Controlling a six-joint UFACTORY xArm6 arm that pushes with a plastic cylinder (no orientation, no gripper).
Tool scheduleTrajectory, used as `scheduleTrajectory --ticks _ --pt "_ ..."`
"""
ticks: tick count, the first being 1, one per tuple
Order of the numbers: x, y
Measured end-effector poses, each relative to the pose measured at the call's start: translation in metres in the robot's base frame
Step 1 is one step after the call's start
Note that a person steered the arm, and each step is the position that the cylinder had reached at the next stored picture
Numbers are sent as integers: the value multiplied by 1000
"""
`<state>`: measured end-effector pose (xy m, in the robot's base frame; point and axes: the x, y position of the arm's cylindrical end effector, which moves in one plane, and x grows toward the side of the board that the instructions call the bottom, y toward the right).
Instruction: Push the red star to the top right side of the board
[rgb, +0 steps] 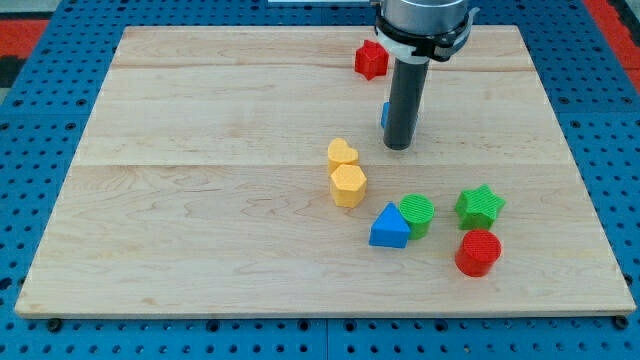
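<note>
One red star (371, 59) is the object of the task; it lies flat on the counter (200, 200) near the view's top edge, up and to the view's left of my tip (399, 147) and apart from it. By its look it is a small, rigid, light block with a smooth painted surface, so it should slide readily on the pale wood, though its pointed outline probably makes it turn if pressed off-centre. No grasp is possible: the tool is a plain dark rod with no jaws to open or close, and nothing is held or clamped by it. Contact is best made, in my judgement, on the star's side facing the view's left, in line with its middle, so that the push carries it toward the view's right along the top edge.

The rod stands upright, its collar at the view's top and my tip resting at counter level. A blue block (384, 115), mostly hidden and of unclear shape, sits just beside the rod on its left. Below and to the left of my tip lie a yellow heart (342, 153) and a yellow hexagon (348, 185), touching or nearly so. Farther below are a blue triangle (389, 228) against a green cylinder (417, 213), and to the lower right a green star (481, 206) and a red cylinder (478, 252).
</note>
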<state>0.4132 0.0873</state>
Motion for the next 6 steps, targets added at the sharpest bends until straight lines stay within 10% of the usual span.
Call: scheduleTrajectory --ticks 6 --pt "-141 -42"
